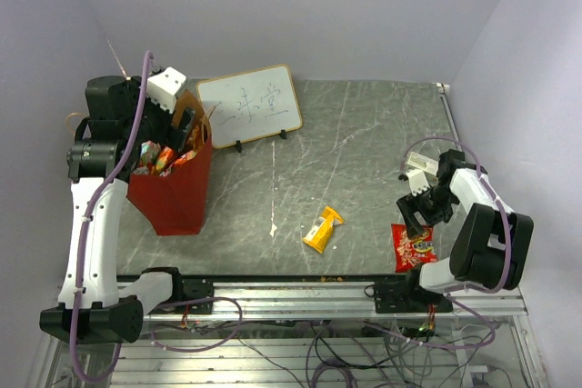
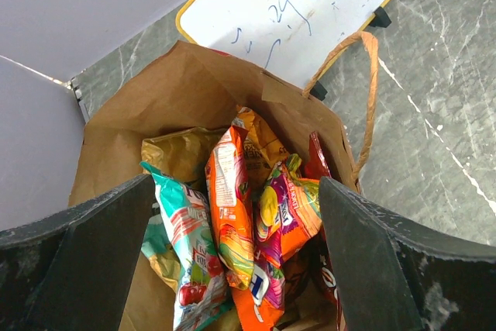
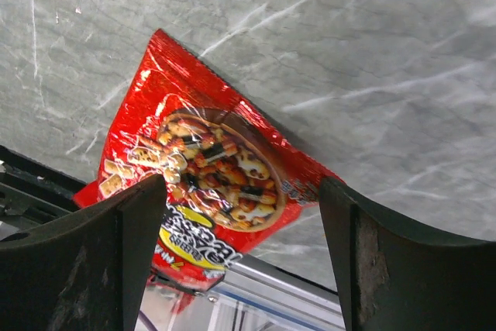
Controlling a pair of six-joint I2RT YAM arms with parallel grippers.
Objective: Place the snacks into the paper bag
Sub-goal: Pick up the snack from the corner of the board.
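Above the paper bag [image 2: 155,91] the left fingers [image 2: 77,261] are held spread — the right fingers [image 3: 403,261] likewise, over a red packet [image 3: 209,168].

This is a robotics lab test cell. A grey stone-patterned worktop [image 1: 364,152] is boxed in by plain pale lilac walls [image 1: 318,6]. An aluminium rail [image 1: 300,295] along the worktop's near edge carries the left arm [image 1: 91,224] and right arm [image 1: 473,224]. Loose cables [image 1: 273,352] trail below that edge. A handwritten whiteboard [image 1: 250,104] stands at the worktop's back left.
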